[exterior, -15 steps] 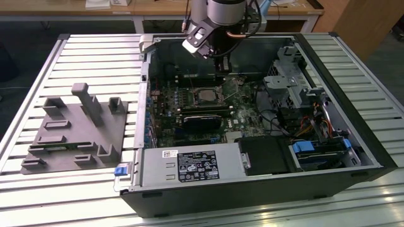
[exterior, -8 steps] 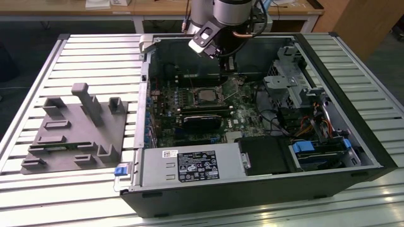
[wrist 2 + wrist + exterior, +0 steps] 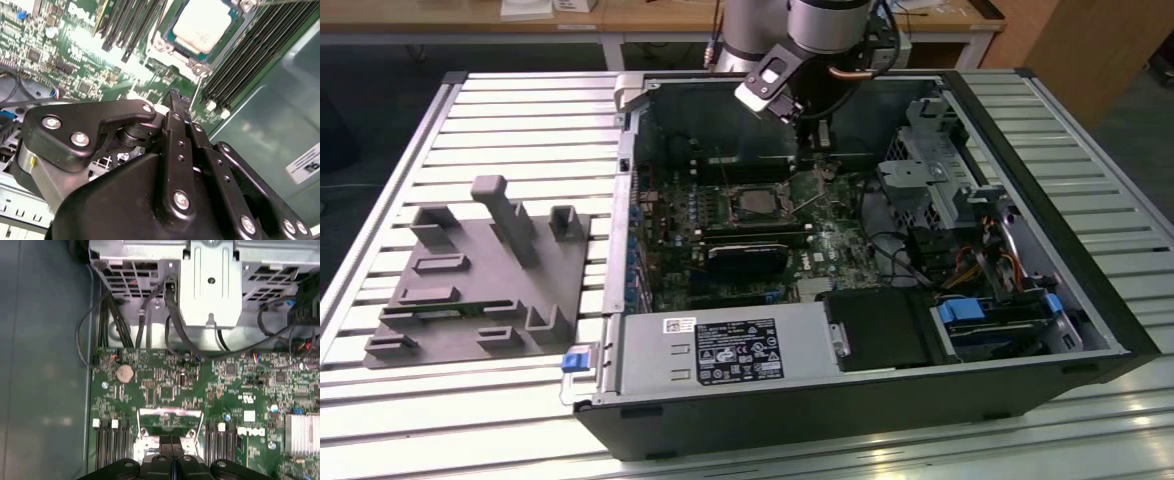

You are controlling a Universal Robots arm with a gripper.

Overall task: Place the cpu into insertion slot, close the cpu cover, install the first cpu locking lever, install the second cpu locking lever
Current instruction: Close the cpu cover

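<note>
Since cpu (image 3: 201,24) sat in insertion slot (image 3: 753,206) w/ cpu cover (image 3: 165,37) still open, we logged gripper (image 3: 817,150), jaws closed and empty, at slot's 1 o'clock in exterior view, near raised cpu cover (image 3: 196,92).

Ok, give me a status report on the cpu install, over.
Gripper shut, tips beside the raised cpu cover. Cpu seated, cpu cover still open. No obstruction seen.

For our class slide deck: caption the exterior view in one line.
Gripper hangs inside an open computer case, near the cpu seated on the green motherboard.
</note>
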